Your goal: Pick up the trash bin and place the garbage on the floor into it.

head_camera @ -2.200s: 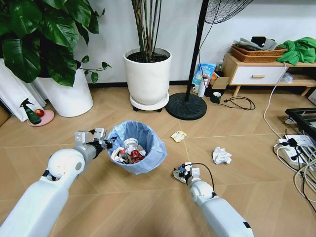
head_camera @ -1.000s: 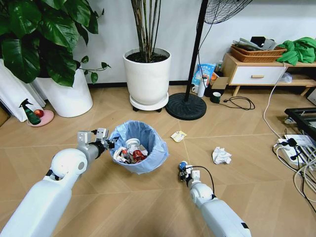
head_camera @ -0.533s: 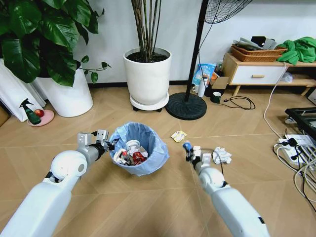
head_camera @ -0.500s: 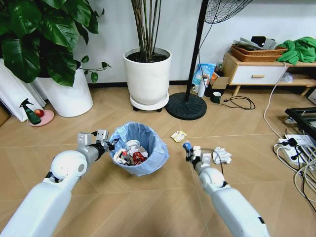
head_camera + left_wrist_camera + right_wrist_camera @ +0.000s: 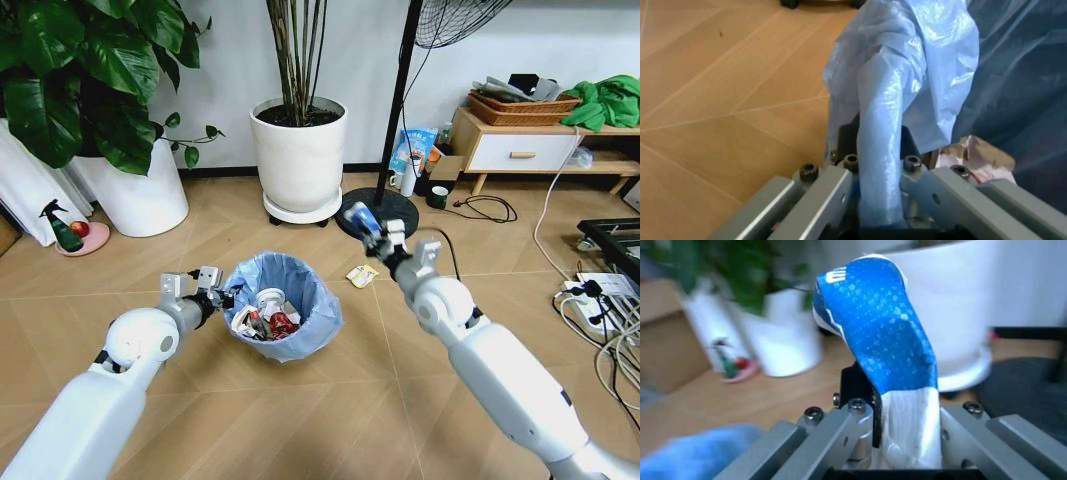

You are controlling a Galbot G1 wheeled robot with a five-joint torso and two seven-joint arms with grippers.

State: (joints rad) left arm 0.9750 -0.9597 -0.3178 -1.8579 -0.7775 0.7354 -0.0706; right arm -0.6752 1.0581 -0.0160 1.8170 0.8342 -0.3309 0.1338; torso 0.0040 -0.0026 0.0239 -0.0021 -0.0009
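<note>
Cup [image 5: 877, 335] (seemingly crushed) clamped in right hand [image 5: 366, 226].

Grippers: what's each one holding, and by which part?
Left gripper: trash bin, clamped at its bag-lined rim. Right gripper: blue-white crushed cup, gripped at its white end.

- the head view looks from above, forward and down over the floor [image 5: 300, 400], with both arms reaching away from it and a wall at the far side.
- the left wrist view looks along the left gripper [image 5: 880, 200], very near to the trash bin [image 5: 920, 65]; the head view shows this same bin [image 5: 290, 300] from farther away.
- the right wrist view looks along the right gripper [image 5: 897, 440], very near to the blue-white crushed cup [image 5: 880, 340], facing a white planter [image 5: 960, 305]; the head view also has that planter [image 5: 298, 150].
</note>
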